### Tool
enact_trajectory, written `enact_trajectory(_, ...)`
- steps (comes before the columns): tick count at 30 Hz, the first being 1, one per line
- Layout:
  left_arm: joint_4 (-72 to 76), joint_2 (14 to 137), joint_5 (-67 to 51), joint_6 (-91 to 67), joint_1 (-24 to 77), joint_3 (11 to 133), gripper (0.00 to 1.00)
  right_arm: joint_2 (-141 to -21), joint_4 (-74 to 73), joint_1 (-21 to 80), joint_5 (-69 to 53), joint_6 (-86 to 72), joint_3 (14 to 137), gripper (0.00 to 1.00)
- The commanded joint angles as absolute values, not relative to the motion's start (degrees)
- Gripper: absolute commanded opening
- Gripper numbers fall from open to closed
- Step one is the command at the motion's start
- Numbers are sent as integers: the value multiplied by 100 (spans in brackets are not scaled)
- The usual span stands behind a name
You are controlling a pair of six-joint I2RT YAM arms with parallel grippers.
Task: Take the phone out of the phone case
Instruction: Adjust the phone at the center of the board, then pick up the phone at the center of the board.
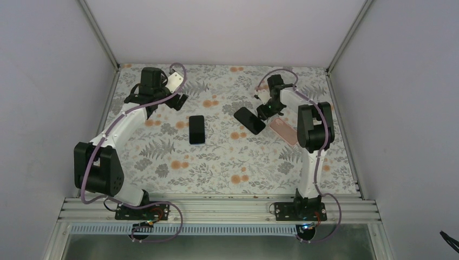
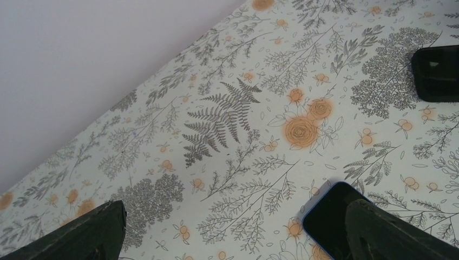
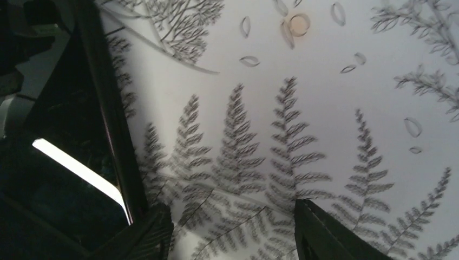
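Lying flat on the floral desk (image 1: 216,168), right of centre and toward the far side: the black phone (image 1: 249,120), glossy face up, long axis slanting from far-left to near-right in the top view. Just to its right and roughly parallel, the pink phone case (image 1: 282,130), also flat, partly hidden under the right arm, close to the phone but seemingly not touching it.

Hovering low beside the near part of the phone's right-hand long edge, the right gripper (image 1: 269,108), jaws parted to a moderate gap with only patterned desk between them. From the right wrist view, the dark phone (image 3: 70,162) filling the left side, its straight edge running up the frame just outside the finger (image 3: 151,238) at lower left; touching or barely apart, cannot tell.

Held high toward the far left of the desk, the left gripper (image 1: 165,102), jaws spread wide over bare pattern, well apart from the phone.

Between the two arms, near the desk's middle, a second dark slab (image 1: 197,129), long axis running near-to-far, almost straight. In the left wrist view, showing a thin blue rim at its corner, half tucked behind the right-hand finger (image 2: 389,233), with the phone's rounded corner (image 2: 435,73) at the upper right edge.
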State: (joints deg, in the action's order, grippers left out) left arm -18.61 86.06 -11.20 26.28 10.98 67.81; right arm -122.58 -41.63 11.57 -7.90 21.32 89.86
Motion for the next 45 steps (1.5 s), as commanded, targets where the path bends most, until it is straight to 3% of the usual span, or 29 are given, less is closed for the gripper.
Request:
enact_trajectory(1, -1967, 8409, -1263, 2606, 1055, 6837, 100, -11782, -4352, 1142, -1316, 2354, 8860, 63)
enact_trajectory(7, -2045, 8194, -1239, 2602, 1055, 6697, 100, -11338, -4845, 1224, -1676, 2542, 8773, 99)
enact_trajectory(13, -2062, 8047, -1130, 2631, 1058, 6544, 100, -11171, -4949, 1658, -1822, 2162, 8383, 100)
enact_trajectory(22, -2047, 7886, -1009, 2582, 1055, 6423, 100, -11440, -4433, 2418, -813, 1587, 7967, 100)
enact_trajectory(32, -1876, 7721, -943, 2560, 1047, 6141, 100, -11036, -3839, 2561, 268, 1770, 7570, 100)
enact_trajectory(45, -1786, 7760, -998, 2551, 1052, 6094, 100, -11361, -3510, 2512, 501, 2184, 7350, 100)
